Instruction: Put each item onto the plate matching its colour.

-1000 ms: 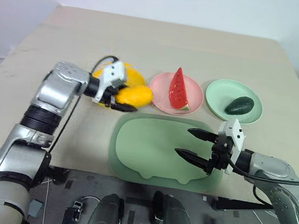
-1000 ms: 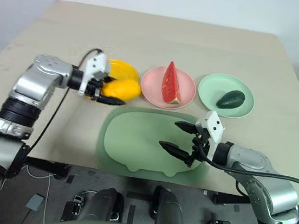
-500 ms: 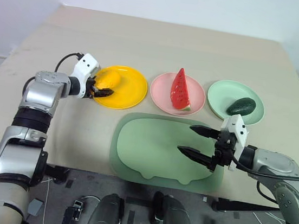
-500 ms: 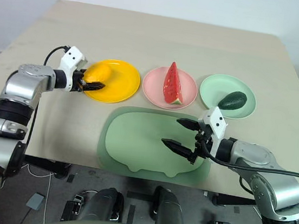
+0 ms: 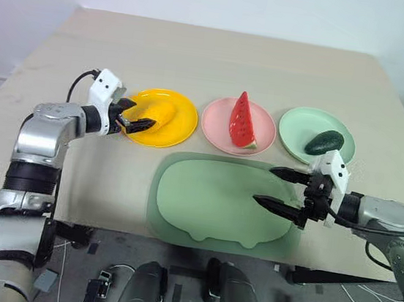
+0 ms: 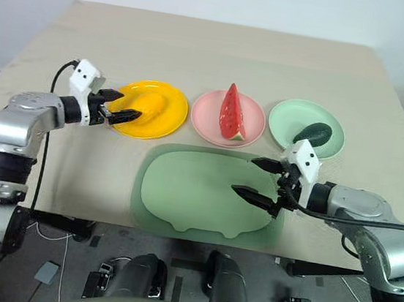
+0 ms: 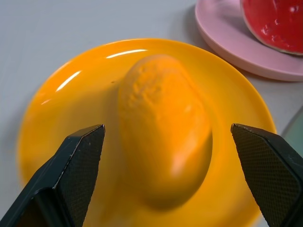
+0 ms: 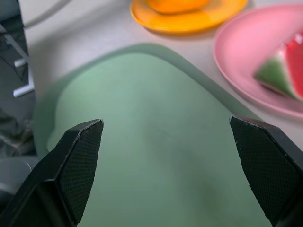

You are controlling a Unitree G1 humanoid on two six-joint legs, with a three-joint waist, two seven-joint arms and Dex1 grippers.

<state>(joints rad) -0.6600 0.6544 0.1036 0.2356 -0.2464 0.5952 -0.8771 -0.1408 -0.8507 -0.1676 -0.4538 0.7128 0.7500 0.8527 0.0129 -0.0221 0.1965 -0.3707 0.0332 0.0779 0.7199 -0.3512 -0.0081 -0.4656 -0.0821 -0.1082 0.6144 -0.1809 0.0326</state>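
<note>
**Colours on the table**

The mango (image 7: 163,142) is yellow-orange with a finely pitted skin, and its plate, the yellow plate (image 5: 183,123), is a glossy deeper yellow. The watermelon wedge (image 5: 242,120) is red with a green and pale rind, on the pink plate (image 5: 216,123). The avocado (image 5: 325,142) is dark green on the pale green plate (image 5: 297,126). The mat (image 5: 203,203) is a muted green. The table (image 5: 221,57) is beige. Both grippers' fingers (image 7: 78,165) are black, with a fine cross-hatched texture on the pads.
</note>
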